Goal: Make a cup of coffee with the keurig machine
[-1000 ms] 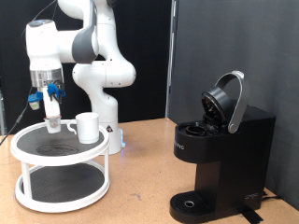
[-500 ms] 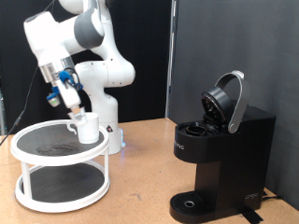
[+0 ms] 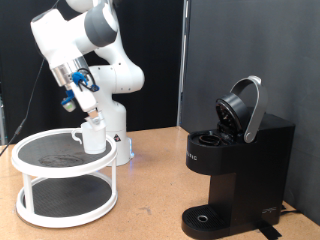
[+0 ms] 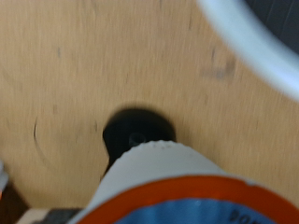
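Note:
The white cup stands on the top tier of a white round rack at the exterior view's left. My gripper hangs tilted just above the cup. In the wrist view a white ridged pod with an orange and blue band sits right at the hand, lifted off the tabletop; of the fingers just a tip shows there. The black keurig machine stands at the exterior view's right with its rounded lid hinged up and open.
The robot's white base stands behind the rack. The wooden tabletop lies between rack and machine. In the wrist view a white curved rim and a blurred dark round thing show below the hand.
My gripper rose from the rack's top tier and swung towards the exterior view's right, from beside the cup to above it. The cup and the machine have not moved.

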